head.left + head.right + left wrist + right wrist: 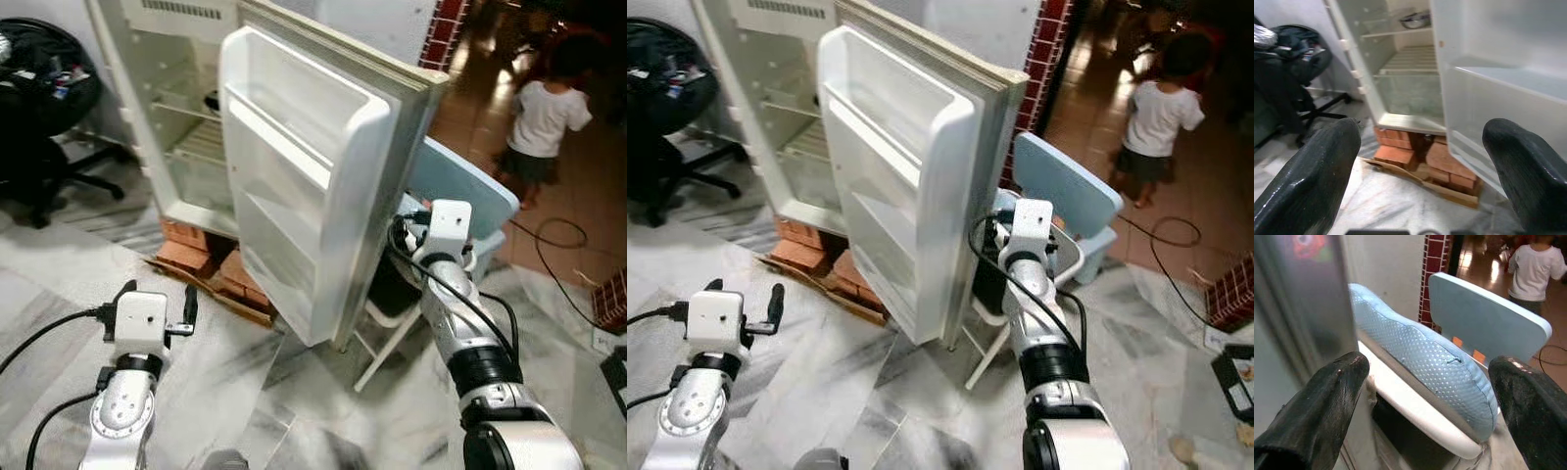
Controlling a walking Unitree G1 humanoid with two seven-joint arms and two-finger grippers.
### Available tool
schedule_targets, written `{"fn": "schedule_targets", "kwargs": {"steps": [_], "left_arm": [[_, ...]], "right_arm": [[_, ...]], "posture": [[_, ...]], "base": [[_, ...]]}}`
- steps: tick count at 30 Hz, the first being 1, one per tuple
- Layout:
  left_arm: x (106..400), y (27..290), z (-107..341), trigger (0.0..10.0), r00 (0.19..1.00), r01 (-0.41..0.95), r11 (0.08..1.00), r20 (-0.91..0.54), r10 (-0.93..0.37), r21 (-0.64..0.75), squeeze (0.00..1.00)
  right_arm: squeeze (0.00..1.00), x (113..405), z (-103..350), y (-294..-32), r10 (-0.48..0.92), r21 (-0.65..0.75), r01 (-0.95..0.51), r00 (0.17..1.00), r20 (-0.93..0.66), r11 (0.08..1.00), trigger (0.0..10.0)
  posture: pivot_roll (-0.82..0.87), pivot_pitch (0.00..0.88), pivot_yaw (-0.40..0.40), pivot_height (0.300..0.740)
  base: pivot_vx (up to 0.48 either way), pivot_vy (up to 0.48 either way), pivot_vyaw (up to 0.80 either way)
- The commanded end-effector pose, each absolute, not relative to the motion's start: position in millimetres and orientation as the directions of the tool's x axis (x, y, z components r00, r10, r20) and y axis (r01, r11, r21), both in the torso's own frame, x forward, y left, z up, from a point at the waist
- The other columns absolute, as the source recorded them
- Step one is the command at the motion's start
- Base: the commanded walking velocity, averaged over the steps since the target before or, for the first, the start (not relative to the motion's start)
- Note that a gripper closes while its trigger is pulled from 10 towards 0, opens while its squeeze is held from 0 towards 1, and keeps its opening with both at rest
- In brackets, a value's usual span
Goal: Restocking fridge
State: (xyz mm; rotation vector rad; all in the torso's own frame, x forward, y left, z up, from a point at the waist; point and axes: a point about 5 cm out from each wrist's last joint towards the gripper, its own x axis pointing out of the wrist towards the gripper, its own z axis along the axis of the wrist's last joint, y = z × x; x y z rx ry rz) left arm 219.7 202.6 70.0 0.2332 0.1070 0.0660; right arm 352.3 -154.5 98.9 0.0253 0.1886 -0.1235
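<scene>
Left eye view: an office chair (44, 117) is seen at nine o'clock, and the left end effector (157, 313) is held low at seven o'clock over the marble floor (245, 411), its fingers spread apart and nothing between them. The fridge (186, 117) stands at eleven to twelve o'clock on bricks (211, 264), its door (304, 186) swung wide toward the centre. The door racks are seen bare, and in the left wrist view only a metal bowl (1415, 19) is made out on an upper shelf, above a wire shelf and a clear drawer. The right end effector (1004, 230) is placed at three o'clock behind the door's outer edge, released and empty, near a pale blue chair (1484, 318) and a blue cushion (1425, 367). A person (544, 117) stands at one o'clock in the hallway. The task is judged barely begun: the door is open, nothing is held, and stocking remains. No writing can be read; a blurred red sticker (1308, 245) is seen on the door's outside.
</scene>
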Motion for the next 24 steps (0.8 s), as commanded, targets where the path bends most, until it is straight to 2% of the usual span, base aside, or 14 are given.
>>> {"fn": "schedule_targets", "kwargs": {"steps": [1, 2, 3, 8, 10, 11, 14, 15, 17, 19, 21, 22, 23, 24], "left_arm": [[217.2, 199.0, 65.4, 10.0, 0.99, -0.048, 0.971, -0.116, 0.077, 0.235, 0.0], [217.2, 199.0, 65.4, 10.0, 0.99, -0.048, 0.971, -0.116, 0.077, 0.235, 0.0], [218.8, 194.4, 66.2, 10.0, 0.991, -0.038, 0.973, -0.114, 0.065, 0.227, 0.0], [221.3, 191.7, 65.9, 10.0, 0.992, -0.031, 0.975, -0.115, 0.058, 0.222, 0.0], [221.5, 191.4, 65.2, 10.0, 0.992, -0.027, 0.975, -0.114, 0.053, 0.219, 0.0], [221.5, 191.1, 65.0, 10.0, 0.992, -0.025, 0.976, -0.114, 0.051, 0.218, 0.0], [221.0, 190.9, 65.2, 10.0, 0.992, -0.026, 0.976, -0.112, 0.051, 0.217, 0.0], [220.4, 190.9, 65.3, 10.0, 0.992, -0.027, 0.976, -0.112, 0.052, 0.217, 0.0], [219.4, 190.9, 65.1, 10.0, 0.992, -0.028, 0.976, -0.112, 0.053, 0.217, 0.0], [219.1, 190.9, 65.0, 10.0, 0.992, -0.028, 0.976, -0.112, 0.054, 0.216, 0.0], [218.3, 190.8, 64.0, 10.0, 0.992, -0.024, 0.976, -0.116, 0.05, 0.216, 0.0], [218.4, 190.7, 63.6, 10.0, 0.992, -0.021, 0.976, -0.117, 0.048, 0.216, 0.0], [218.4, 190.7, 63.6, 10.0, 0.992, -0.021, 0.976, -0.117, 0.048, 0.216, 0.0], [218.9, 191.0, 63.6, 10.0, 0.992, -0.02, 0.976, -0.117, 0.046, 0.217, 0.0]], "right_arm": [[0.0, 360.8, 107.8, -148.7, -0.125, 0.039, 0.134, 0.976, -0.179, 0.99, 10.0], [0.0, 360.8, 107.8, -148.7, -0.125, 0.039, 0.134, 0.976, -0.179, 0.99, 10.0], [0.0, 370.3, 121.7, -133.2, -0.069, 0.104, 0.083, 0.988, -0.135, 0.991, 10.0], [0.0, 381.4, 147.1, -99.9, 0.092, 0.289, -0.08, 0.995, -0.028, 0.954, 10.0], [0.0, 380.3, 160.3, -75.3, 0.248, 0.426, -0.246, 0.967, 0.052, 0.87, 10.0], [0.0, 373.7, 176.9, -51.7, 0.398, 0.531, -0.425, 0.901, 0.171, 0.733, 10.0], [0.0, 353.4, 196.4, -28.4, 0.57, 0.594, -0.636, 0.751, 0.333, 0.492, 10.0], [0.0, 334.8, 203.2, -20.9, 0.655, 0.581, -0.74, 0.629, 0.419, 0.339, 10.0], [0.0, 315.1, 200.7, -19.8, 0.724, 0.55, -0.802, 0.52, 0.454, 0.231, 10.0], [0.0, 312.8, 197.9, -20.5, 0.734, 0.544, -0.807, 0.51, 0.447, 0.229, 10.0], [0.0, 311.8, 155.6, -36.1, 0.762, 0.484, -0.767, 0.589, 0.269, 0.422, 10.0], [0.0, 313.2, 145.7, -42.3, 0.75, 0.469, -0.743, 0.622, 0.223, 0.477, 10.0], [0.0, 313.2, 145.7, -42.3, 0.75, 0.469, -0.743, 0.622, 0.223, 0.477, 10.0], [0.0, 314.0, 138.5, -48.9, 0.734, 0.442, -0.725, 0.651, 0.191, 0.528, 10.0]], "posture": [[0.11, 0.036, -0.072, 0.74], [0.11, 0.036, -0.072, 0.74], [0.12, 0.029, -0.075, 0.74], [0.12, 0.022, -0.079, 0.74], [0.13, 0.018, -0.081, 0.74], [0.13, 0.016, -0.083, 0.74], [0.13, 0.012, -0.088, 0.74], [0.14, 0.012, -0.09, 0.74], [0.13, 0.012, -0.09, 0.74], [0.13, 0.012, -0.09, 0.74], [0.13, 0.011, -0.087, 0.74], [0.13, 0.01, -0.085, 0.74], [0.13, 0.01, -0.085, 0.74], [0.12, 0.017, -0.082, 0.74]], "base": [[0.0, 0.0, 0.0], [0.0, 0.0, 0.0], [0.0, 0.0, 0.0], [0.0, 0.0, 0.0], [0.0, 0.0, 0.0], [0.0, 0.0, 0.0], [0.0, 0.0, 0.0], [0.0, 0.0, 0.0], [0.0, 0.0, 0.0], [0.0, 0.0, 0.0], [0.0, 0.0, 0.0], [0.0, 0.0, 0.0], [0.0, 0.0, 0.0], [0.0, 0.0, 0.0]]}}
